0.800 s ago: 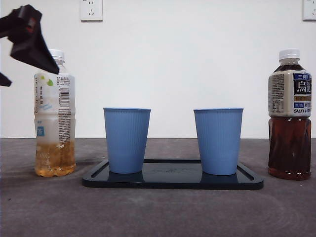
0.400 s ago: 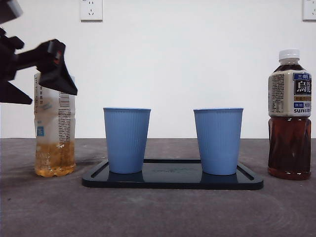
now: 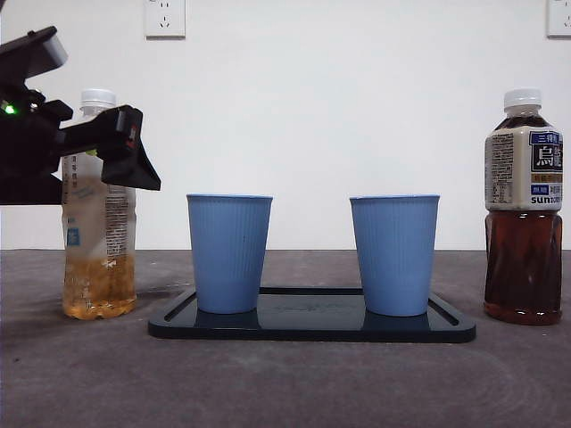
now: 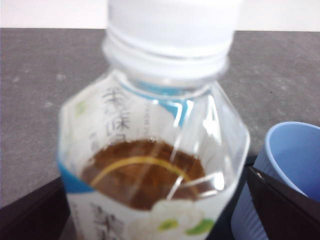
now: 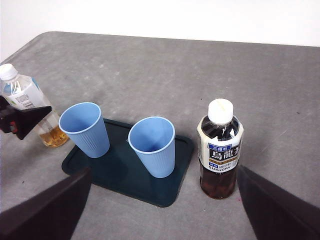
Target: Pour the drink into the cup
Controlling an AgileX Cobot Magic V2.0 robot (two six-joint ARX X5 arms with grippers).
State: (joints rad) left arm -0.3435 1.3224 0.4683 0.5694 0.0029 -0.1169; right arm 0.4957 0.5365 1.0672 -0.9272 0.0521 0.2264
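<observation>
Early stage of the pour. The left gripper (image 3: 125, 152) stands level with the upper part of a clear plastic bottle with a white cap and a shallow layer of amber drink (image 3: 99, 205), its black jaws spread apart on either side of the bottle; in the left wrist view the bottle (image 4: 155, 165) fills the space between them, and whether the jaws touch its wall cannot be told. The bottle stands upright on the grey table (image 3: 285, 383), capped, just beside the dark rectangular tray (image 3: 312, 325).

On the tray stand two blue ribbed plastic cups, one nearer this bottle (image 3: 229, 254) and one farther (image 3: 394, 254); the right wrist view shows both interiors blue, with no liquid visible.

A second bottle, filled with dark tea and bearing a white cap and printed label (image 3: 524, 205), stands on the table at the tray's far side. The right gripper (image 5: 160, 220) hangs high above the table, jaws wide apart, holding nothing.

Judged from this: nothing is poured yet. Grasping, lifting and tilting over a cup all remain.
</observation>
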